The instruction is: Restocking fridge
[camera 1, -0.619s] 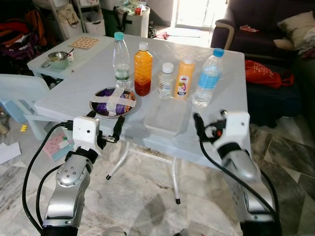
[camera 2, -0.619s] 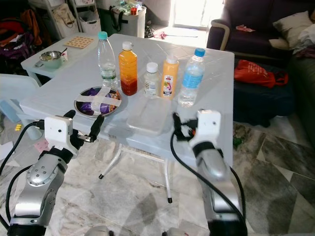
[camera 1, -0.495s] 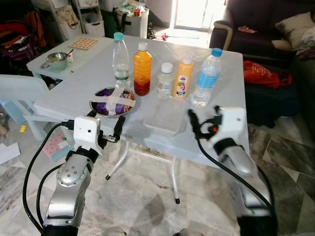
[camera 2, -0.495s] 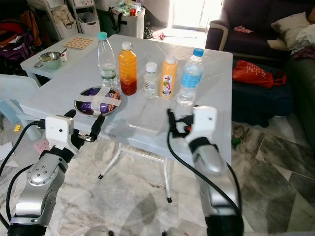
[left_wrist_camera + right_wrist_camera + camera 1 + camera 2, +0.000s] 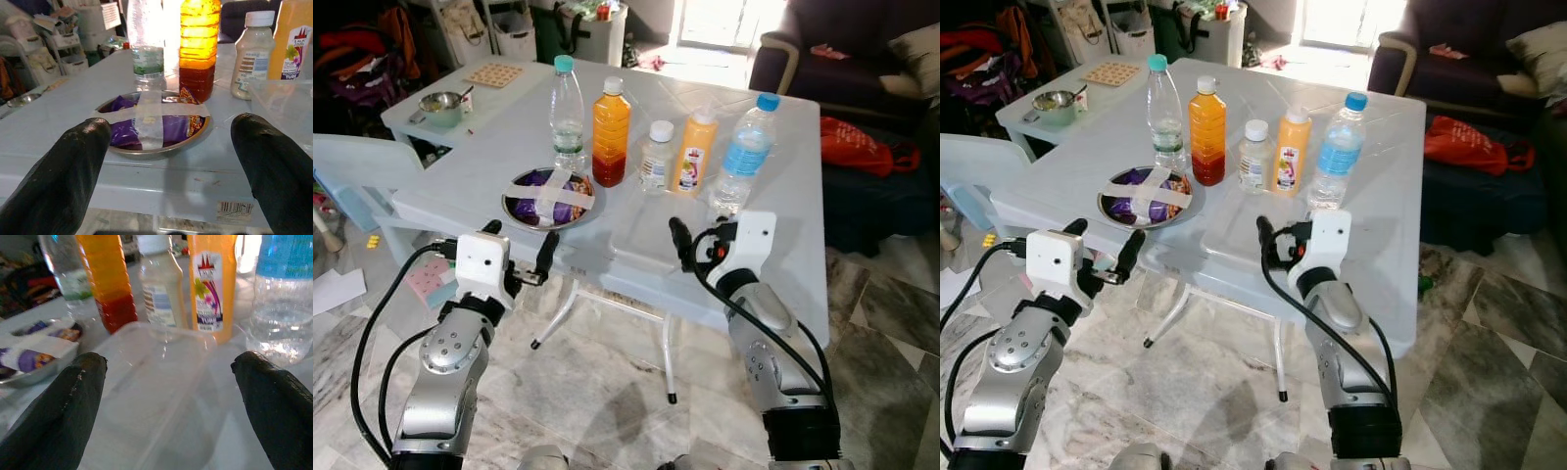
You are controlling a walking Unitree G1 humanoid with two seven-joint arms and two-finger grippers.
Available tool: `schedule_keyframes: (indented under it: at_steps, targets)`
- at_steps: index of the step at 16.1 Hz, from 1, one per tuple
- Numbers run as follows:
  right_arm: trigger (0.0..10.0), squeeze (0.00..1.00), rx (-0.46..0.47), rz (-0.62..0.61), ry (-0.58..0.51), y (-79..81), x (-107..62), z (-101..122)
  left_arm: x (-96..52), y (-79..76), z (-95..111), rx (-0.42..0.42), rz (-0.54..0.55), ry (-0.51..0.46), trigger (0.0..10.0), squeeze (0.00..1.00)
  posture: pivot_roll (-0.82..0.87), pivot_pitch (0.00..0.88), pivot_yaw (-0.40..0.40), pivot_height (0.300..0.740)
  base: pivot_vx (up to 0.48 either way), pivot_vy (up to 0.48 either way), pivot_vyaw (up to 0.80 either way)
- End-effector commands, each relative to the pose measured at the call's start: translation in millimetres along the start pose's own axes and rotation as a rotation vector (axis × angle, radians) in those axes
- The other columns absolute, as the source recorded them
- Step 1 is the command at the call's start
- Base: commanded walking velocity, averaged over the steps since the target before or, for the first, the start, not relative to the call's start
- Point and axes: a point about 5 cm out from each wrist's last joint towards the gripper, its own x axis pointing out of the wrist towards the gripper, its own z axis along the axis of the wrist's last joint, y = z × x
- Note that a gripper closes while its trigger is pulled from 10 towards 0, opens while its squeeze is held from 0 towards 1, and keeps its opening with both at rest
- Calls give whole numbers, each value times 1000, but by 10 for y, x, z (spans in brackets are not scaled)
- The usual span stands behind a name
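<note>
On the white table (image 5: 480, 166), near its front edge, a clear plastic container (image 5: 641, 230) lies flat, its long axis running near to far. In front of it and to the right hangs the right gripper (image 5: 697, 240), fingers spread wide and holding nothing; in the right wrist view the container sits off to the left, partly behind the left finger. You therefore have the right arm nearer. To the left, the left gripper (image 5: 517, 253) faces a taped steel dish (image 5: 549, 197), fingers likewise apart and empty. Beyond the container stand five bottles: water bottle (image 5: 566, 108), amber bottle (image 5: 610, 132), small white-capped bottle (image 5: 656, 157), orange squeeze bottle (image 5: 694, 152), blue-labelled bottle (image 5: 742, 157).
</note>
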Motion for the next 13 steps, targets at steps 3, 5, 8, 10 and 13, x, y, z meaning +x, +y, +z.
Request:
schedule_keyframes:
  at_steps: [3,5,8,10,13]
  targets:
    - [10000,0,25,-44,-11,-38,9,33,19,-19,39,3,-16,-8,10000,0,106,11,-7,740,0,0,0]
    - [10000,0,76,-41,32,-18,29,-46,32,-32,40,-6,-22,-6,10000,0,106,11,-7,740,0,0,0]
    - [10000,0,151,-29,107,71,79,-150,38,-40,58,-7,-26,-9,10000,0,116,20,-11,740,0,0,0]
    - [10000,0,179,-9,121,136,84,-169,23,-39,57,-4,-25,-8,10000,0,119,23,-13,740,0,0,0]
    - [6863,0,225,1,198,208,93,-232,23,-43,60,-4,-25,-7,10000,0,118,26,-15,740,0,0,0]
